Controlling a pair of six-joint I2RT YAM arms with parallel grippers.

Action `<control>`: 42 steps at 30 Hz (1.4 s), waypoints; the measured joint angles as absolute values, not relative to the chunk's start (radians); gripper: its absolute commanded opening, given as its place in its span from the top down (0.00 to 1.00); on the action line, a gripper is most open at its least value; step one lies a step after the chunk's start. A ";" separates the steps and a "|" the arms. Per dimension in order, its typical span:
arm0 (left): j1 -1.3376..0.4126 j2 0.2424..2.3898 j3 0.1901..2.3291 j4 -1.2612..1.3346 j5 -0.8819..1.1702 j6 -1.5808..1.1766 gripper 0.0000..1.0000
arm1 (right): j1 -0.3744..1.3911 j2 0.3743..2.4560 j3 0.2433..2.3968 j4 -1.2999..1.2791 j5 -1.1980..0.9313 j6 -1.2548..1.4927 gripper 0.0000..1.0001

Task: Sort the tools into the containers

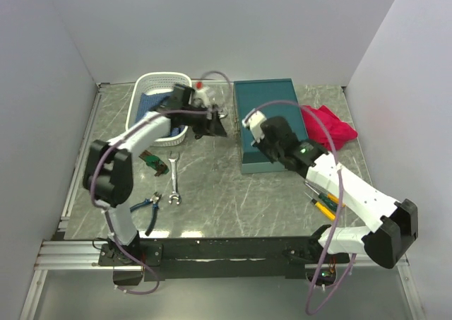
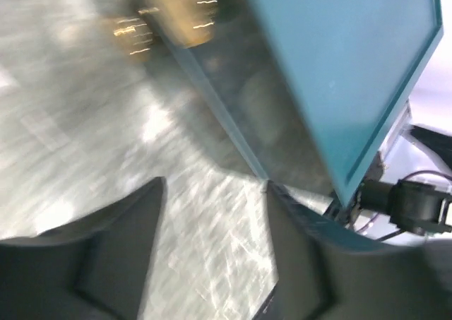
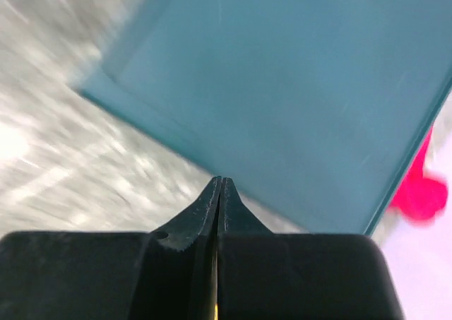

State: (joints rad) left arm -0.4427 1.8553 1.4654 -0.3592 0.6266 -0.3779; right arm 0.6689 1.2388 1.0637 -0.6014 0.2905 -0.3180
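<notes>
Colours: box point(image 1: 267, 119) teal; table point(image 1: 233, 193) grey, white marble veining; cloth point(image 1: 332, 127) pink-red; basket point(image 1: 152, 82) white; pliers point(image 1: 147, 205) blue-handled; spanner point(image 1: 173, 181) silver; screwdrivers point(image 1: 323, 203) yellow, green.

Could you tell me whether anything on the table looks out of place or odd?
Nothing looks spilled or broken. The teal box looks shut while the spanner, pliers and screwdrivers lie scattered on the table; a red cloth sits crumpled at the box's right.

I work boxed in white.
Plain walls point(image 1: 212, 23) close my grey veined table's point(image 1: 226, 193) far, left and right edges; a metal rail point(image 1: 74, 253) lines the near edge.
</notes>
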 measured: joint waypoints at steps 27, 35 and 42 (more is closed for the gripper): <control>-0.249 2.156 1.322 0.611 0.975 -1.155 0.38 | 0.279 1.636 1.536 -0.686 -0.363 0.056 0.26; -0.280 2.232 1.359 0.698 0.987 -1.235 0.38 | 0.265 1.646 1.499 -0.683 -0.394 0.086 0.31; -0.322 2.240 1.393 0.677 0.985 -1.232 0.38 | 0.253 1.648 1.473 -0.665 -0.398 0.085 0.31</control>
State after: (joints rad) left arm -0.3218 2.2402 1.3930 0.6765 0.9852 -1.2324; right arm 0.2527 1.6482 1.4731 -0.6655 -0.3981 0.0853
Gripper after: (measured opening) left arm 0.618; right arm 0.694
